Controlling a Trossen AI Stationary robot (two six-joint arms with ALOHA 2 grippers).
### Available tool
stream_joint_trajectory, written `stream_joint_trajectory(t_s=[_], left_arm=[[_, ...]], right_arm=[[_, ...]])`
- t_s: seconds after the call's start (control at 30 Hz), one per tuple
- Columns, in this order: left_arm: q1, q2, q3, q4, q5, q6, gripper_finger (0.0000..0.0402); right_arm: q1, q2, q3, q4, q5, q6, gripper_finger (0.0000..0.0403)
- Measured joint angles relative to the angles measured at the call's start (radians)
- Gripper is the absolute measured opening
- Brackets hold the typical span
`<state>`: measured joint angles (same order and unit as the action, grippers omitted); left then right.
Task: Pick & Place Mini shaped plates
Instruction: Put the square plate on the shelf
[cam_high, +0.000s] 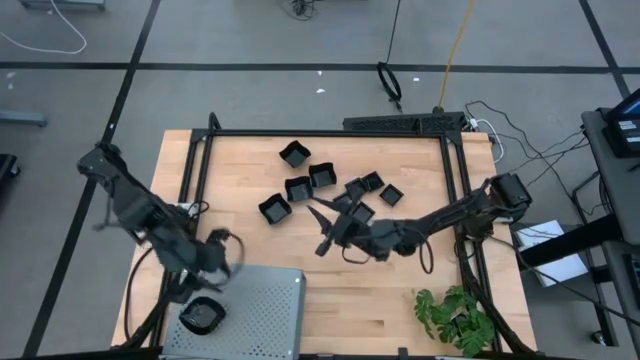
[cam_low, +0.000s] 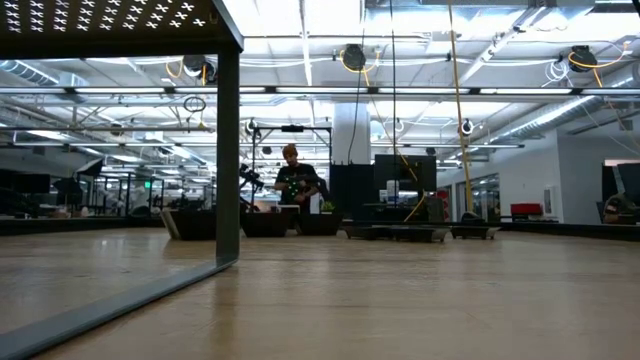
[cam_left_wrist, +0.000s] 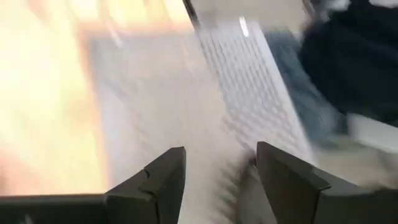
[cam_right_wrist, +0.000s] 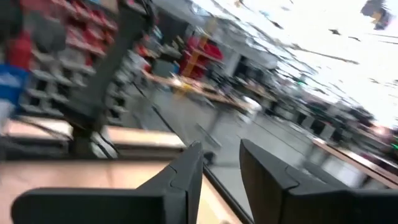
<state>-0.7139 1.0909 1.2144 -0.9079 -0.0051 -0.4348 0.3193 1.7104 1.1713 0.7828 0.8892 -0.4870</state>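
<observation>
Overhead, small glossy black shallow plates lie scattered mid-table, one already resting on the grey perforated metal tray, presumably the drop-off point. Beside that tray's far edge hovers the left gripper, while the right gripper hovers high above the table, pointing sideways. At table height, only the tray's raised corner stands near. Left wrist: fingers parted, empty, over blurred perforations. Right wrist: fingers apart, seemingly holding nothing.
</observation>
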Motion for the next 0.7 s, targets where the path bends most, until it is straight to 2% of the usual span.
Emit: stream_joint_trajectory(t_s=[0.2, 0.3, 0.37, 0.47, 0.57, 0.7], left_arm=[[0.01, -0.139, -0.047, 0.122, -0.41, 0.278, 0.0203], [0.069, -0.231, -0.158, 0.27, -0.479, 0.364, 0.0204], [0.136, -0.302, -0.25, 0.37, -0.428, 0.396, 0.0203], [0.277, -0.397, -0.382, 0.509, -0.225, 0.415, 0.02], [0.416, -0.458, -0.491, 0.64, -0.079, 0.41, 0.0203], [0.578, -0.484, -0.578, 0.709, 0.028, 0.38, 0.0206]], right_arm=[[0.077, -0.008, 0.0, -0.016, 0.27, -0.062, 0.0107], [0.112, -0.008, 0.0, -0.021, 0.413, -0.13, 0.0107], [0.126, -0.008, 0.0, -0.021, 0.492, -0.136, 0.0108], [0.133, -0.008, -0.013, -0.033, 0.517, -0.109, 0.0115], [0.108, -0.008, -0.078, -0.031, 0.41, -0.025, 0.0126], [0.039, -0.035, -0.205, -0.036, 0.224, 0.116, 0.0141]])
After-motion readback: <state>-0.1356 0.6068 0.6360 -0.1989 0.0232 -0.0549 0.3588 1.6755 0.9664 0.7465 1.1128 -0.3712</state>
